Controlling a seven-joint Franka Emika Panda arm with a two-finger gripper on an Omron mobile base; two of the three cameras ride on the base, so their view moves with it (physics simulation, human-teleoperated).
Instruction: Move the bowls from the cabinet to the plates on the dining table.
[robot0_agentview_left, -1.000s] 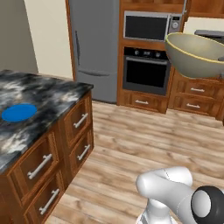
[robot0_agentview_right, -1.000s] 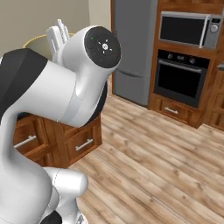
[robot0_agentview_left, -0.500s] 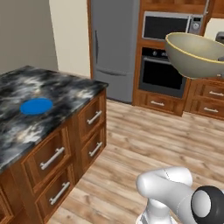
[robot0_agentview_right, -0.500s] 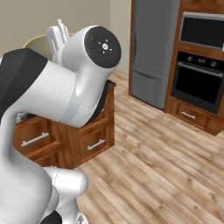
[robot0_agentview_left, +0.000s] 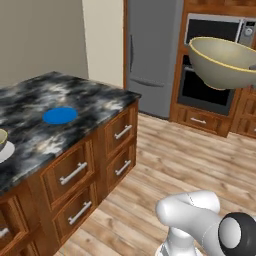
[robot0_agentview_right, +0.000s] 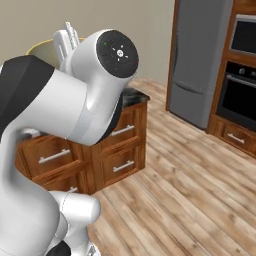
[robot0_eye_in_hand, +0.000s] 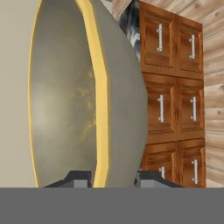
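- My pincer (robot0_eye_in_hand: 111, 178) is clamped on the rim of a bowl (robot0_eye_in_hand: 87, 94) — in the hand view one fingertip sits inside the tan hollow, the other against the grey-olive outer wall, with the yellowish rim between them.
- In the left base view the same bowl (robot0_agentview_left: 222, 62) hangs high at about 2 o'clock, well above the floor, mouth tilted up.
- Key relation: the blue plate (robot0_agentview_left: 60, 115) lies bare on the dining table (robot0_agentview_left: 100, 102), at about 9 o'clock in that view — well apart from the carried bowl, down and to its left. I judge the carry must swing that way and descend.
- A second bowl (robot0_agentview_left: 2, 139) seems to sit on the pale plate (robot0_agentview_left: 6, 153) at the left edge, both cut off by the frame.
- Hidden: from the hand view the bowl blocks the table top; the drawers (robot0_eye_in_hand: 175, 96) show at 3 o'clock. In the right base view my own arm covers most of the table, and just a sliver of bowl rim (robot0_agentview_right: 42, 47) peeks out at 10 o'clock.
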